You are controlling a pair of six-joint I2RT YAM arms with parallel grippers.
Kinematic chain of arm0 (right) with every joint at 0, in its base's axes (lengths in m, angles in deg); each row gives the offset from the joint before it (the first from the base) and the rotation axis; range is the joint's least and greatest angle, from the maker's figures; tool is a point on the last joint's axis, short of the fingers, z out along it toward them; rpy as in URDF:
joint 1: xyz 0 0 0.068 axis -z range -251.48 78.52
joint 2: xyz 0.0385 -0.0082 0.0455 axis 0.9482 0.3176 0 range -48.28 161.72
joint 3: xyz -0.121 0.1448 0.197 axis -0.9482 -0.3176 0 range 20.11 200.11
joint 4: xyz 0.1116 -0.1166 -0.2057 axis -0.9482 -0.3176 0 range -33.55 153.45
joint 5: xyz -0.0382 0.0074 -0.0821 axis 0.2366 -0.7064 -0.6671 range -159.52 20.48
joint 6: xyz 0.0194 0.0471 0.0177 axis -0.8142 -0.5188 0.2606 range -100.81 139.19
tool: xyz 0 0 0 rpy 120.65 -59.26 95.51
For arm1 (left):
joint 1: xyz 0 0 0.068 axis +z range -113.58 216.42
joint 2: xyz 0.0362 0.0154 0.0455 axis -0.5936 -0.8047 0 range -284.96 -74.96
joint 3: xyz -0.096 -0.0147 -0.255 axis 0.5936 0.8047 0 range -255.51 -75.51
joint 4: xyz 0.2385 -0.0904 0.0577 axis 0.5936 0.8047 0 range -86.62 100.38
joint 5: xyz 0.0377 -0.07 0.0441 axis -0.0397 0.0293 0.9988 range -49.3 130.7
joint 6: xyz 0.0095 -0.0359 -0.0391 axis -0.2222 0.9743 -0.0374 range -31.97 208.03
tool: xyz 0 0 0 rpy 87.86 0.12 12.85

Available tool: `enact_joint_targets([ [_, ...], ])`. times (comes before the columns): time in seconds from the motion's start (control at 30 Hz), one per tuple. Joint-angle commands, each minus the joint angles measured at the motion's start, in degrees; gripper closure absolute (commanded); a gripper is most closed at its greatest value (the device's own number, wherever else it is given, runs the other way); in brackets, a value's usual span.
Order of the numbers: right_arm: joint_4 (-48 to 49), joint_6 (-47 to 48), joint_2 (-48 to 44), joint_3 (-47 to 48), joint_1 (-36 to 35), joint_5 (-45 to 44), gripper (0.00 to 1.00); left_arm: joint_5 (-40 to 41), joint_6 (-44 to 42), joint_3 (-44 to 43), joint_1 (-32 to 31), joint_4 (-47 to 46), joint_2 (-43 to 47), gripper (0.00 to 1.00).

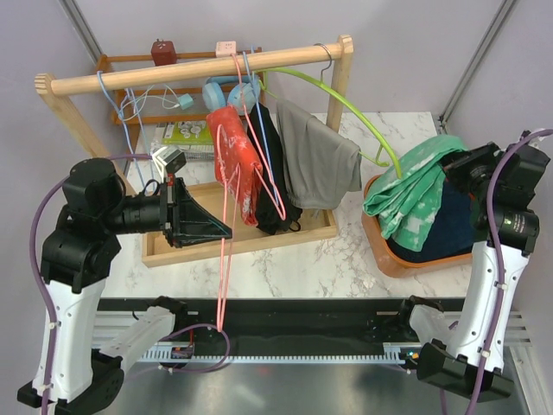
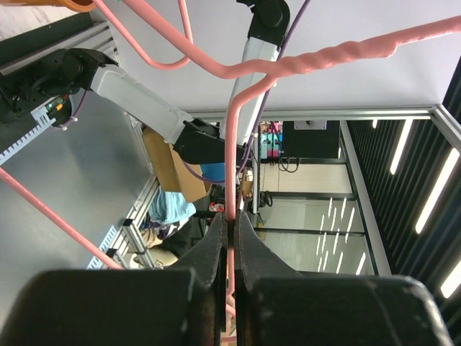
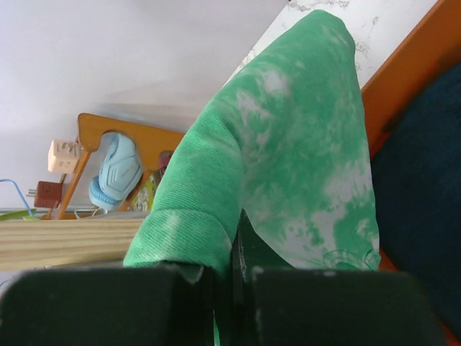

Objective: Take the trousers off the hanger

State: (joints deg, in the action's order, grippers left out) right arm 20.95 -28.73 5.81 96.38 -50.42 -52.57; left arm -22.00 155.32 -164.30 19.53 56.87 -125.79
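The mint-green trousers (image 1: 413,188) hang from my right gripper over the dark navy trousers (image 1: 442,229) in an orange tray (image 1: 390,259) at the right. My right gripper (image 1: 449,169) is shut on a fold of the mint-green cloth (image 3: 288,144), which drapes over my left finger and hides its tip in the right wrist view, where the gripper (image 3: 236,245) is at the bottom. A lime-green hanger (image 1: 346,102) arcs from the rack's rod down to that cloth. My left gripper (image 1: 226,232) is shut on the shoulder wire of a pink hanger (image 2: 231,166) that carries a red garment (image 1: 233,151).
A wooden rack (image 1: 199,71) stands on a wooden base tray (image 1: 259,238). A grey garment (image 1: 315,156), a black one (image 1: 272,194) and a blue hanger (image 1: 259,130) hang from its rod. Blue headphones (image 3: 115,169) and small items sit behind it.
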Motion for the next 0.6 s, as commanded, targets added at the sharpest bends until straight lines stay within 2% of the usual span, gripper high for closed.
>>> enact_joint_targets([
  [0.0,3.0,0.5,1.0,-3.6,2.7,2.9,1.00,-3.9,-1.3,-0.8,-0.1,-1.7,-0.4,0.98],
  [0.1,-5.3,8.8,0.4,-6.9,7.1,-4.3,0.94,-4.4,-1.1,-1.1,-0.1,-1.6,-0.1,0.98],
  [0.2,-12.5,16.1,1.5,-5.8,10.0,-10.1,0.82,-4.5,-1.1,-0.4,-0.1,-1.6,0.2,0.98],
  [0.23,-13.3,17.1,1.6,-5.3,10.3,-12.5,0.65,-4.5,-1.0,-0.1,0.0,-1.6,0.4,0.98],
  [0.3,-15.2,18.5,2.3,-2.9,10.3,-14.4,0.40,-4.5,-1.1,0.3,-0.1,-1.6,0.5,0.98],
  [0.33,-16.0,19.1,2.9,-1.7,10.3,-15.3,0.24,-4.4,-1.0,0.2,0.0,-1.6,0.5,0.98],
  [0.47,-23.1,20.9,7.8,8.2,9.9,-18.3,0.04,-3.9,-1.3,0.0,0.0,-1.7,0.0,0.98],
  [0.57,-30.0,22.2,12.2,18.7,9.2,-23.3,0.03,-3.7,-1.3,0.4,-0.1,-1.7,0.2,0.98],
])
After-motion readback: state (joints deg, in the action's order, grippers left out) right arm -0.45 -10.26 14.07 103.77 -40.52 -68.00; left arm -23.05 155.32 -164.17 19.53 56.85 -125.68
